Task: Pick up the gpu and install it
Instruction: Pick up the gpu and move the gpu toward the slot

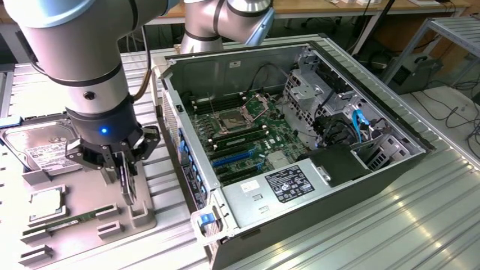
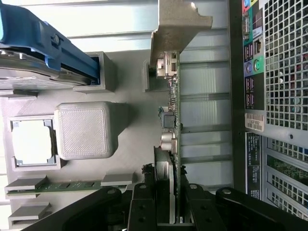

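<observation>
Exterior view: your gripper (image 1: pixel 126 180) hangs over the grey parts tray (image 1: pixel 82 194) beside the open computer case (image 1: pixel 322 225), jaws clamped on the gpu (image 1: pixel 129 191). Wrist view: the gpu stands edge-on near that case; I'd lift straight, without twisting.

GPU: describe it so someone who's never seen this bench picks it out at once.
On the exterior view's left, a grey parts tray lies beside the open computer case. The gpu stands on edge at the tray's case-side end, in the gripper. Unlike the broad hard drive and green memory stick, it is a thin card with a silver bracket at one end.
</observation>
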You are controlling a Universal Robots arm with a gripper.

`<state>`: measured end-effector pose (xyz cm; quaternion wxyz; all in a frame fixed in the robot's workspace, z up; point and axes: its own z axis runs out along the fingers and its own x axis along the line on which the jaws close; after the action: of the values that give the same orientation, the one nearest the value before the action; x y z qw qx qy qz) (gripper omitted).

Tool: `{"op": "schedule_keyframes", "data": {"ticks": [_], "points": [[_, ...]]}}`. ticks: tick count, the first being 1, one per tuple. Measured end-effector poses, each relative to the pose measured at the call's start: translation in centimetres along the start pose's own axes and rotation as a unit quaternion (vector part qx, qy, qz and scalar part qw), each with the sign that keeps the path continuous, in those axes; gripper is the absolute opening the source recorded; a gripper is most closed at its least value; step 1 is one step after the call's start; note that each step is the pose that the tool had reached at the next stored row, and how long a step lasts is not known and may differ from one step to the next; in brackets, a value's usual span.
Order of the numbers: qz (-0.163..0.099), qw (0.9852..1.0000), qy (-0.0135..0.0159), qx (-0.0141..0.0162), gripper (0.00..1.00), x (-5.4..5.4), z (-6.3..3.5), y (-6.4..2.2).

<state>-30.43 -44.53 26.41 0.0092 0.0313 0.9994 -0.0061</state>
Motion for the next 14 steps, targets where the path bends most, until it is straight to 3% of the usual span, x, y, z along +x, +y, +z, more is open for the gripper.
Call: {"op": "schedule_keyframes", "data": {"ticks": [14], "points": [[0.000, 1.0000, 0.0000, 0.0000, 0.28, 0.0, -1.45, -0.02]]}}
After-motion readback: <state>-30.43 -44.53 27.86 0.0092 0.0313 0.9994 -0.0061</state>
